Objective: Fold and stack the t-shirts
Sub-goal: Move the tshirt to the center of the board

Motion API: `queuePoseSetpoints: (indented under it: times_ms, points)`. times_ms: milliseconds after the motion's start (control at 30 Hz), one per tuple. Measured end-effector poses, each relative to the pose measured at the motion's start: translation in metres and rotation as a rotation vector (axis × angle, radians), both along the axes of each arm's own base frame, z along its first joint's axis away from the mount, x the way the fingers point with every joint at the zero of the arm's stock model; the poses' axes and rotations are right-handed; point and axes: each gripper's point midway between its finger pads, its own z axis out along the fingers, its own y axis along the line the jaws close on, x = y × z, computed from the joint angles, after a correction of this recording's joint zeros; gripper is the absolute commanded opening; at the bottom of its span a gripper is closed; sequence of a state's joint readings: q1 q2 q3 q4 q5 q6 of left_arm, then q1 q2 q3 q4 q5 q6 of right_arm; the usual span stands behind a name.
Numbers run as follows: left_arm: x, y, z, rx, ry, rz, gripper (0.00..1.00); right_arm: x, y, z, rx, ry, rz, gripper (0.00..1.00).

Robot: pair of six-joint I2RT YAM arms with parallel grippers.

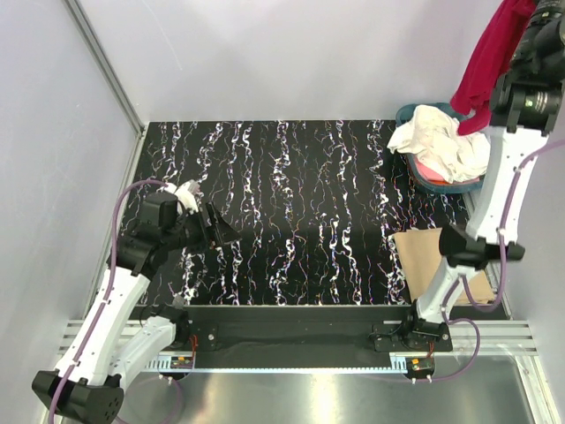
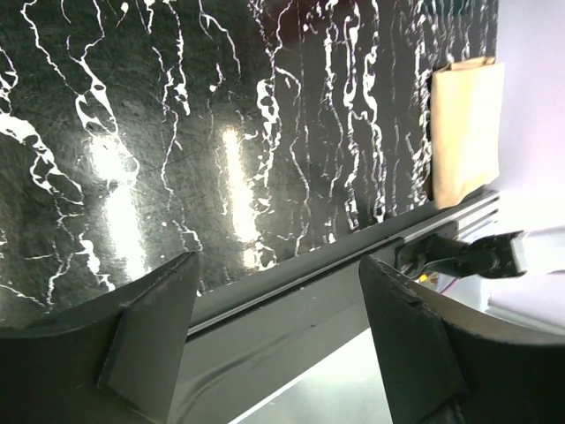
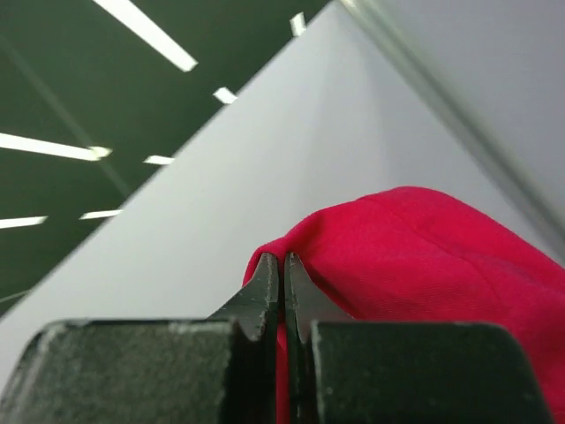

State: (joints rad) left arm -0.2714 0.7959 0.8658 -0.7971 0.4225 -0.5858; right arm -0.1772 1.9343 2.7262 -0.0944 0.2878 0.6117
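Note:
A red t-shirt point(image 1: 490, 53) hangs from my right gripper point(image 3: 283, 265), which is shut on its fabric point(image 3: 424, 256) and raised high at the top right, above the basket. A teal basket point(image 1: 441, 185) at the table's far right holds a cream t-shirt point(image 1: 441, 141) and more cloth beneath it. My left gripper point(image 1: 221, 231) is open and empty, low over the left part of the black marbled table point(image 1: 300, 212). In the left wrist view its fingers point(image 2: 150, 327) stand wide apart with nothing between them.
A folded tan t-shirt point(image 1: 433, 261) lies at the table's near right, also shown in the left wrist view point(image 2: 463, 128). Grey walls close in the left, back and right sides. A metal rail point(image 1: 291, 340) runs along the near edge.

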Motion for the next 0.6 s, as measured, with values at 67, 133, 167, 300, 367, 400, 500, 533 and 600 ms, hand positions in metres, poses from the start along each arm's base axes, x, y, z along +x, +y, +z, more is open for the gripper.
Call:
queuePoseSetpoints:
  times_ms: [67,133,167,300,367,400,500,533,600]
  points:
    - [0.001,-0.001,0.005,-0.016,0.004,0.017,0.78,-0.026,0.029,0.019,0.016,-0.047,0.097,0.00]
    - [0.002,-0.001,0.016,-0.036,-0.010,0.040,0.79,-0.045,0.061,0.029,0.031,-0.069,0.213,0.00]
    - [0.003,-0.001,0.022,-0.046,-0.021,0.049,0.79,-0.052,0.080,0.031,0.035,-0.068,0.282,0.00]
    - [0.001,0.003,0.054,-0.084,-0.116,0.089,0.79,-0.050,0.147,0.002,0.066,0.046,0.529,0.00]
    - [-0.004,0.006,0.069,-0.107,-0.165,0.108,0.79,-0.043,0.183,-0.039,0.090,0.167,0.661,0.00]
    - [-0.007,0.007,0.075,-0.118,-0.185,0.114,0.79,-0.041,0.196,-0.062,0.105,0.234,0.710,0.00]
    - [-0.014,0.009,0.086,-0.151,-0.222,0.132,0.79,-0.041,0.240,-0.157,0.163,0.476,0.859,0.00]
    - [-0.016,0.010,0.088,-0.160,-0.226,0.139,0.80,-0.046,0.254,-0.194,0.181,0.570,0.902,0.00]
    - [-0.017,0.010,0.090,-0.173,-0.221,0.153,0.80,-0.059,0.276,-0.263,0.208,0.739,0.978,0.00]
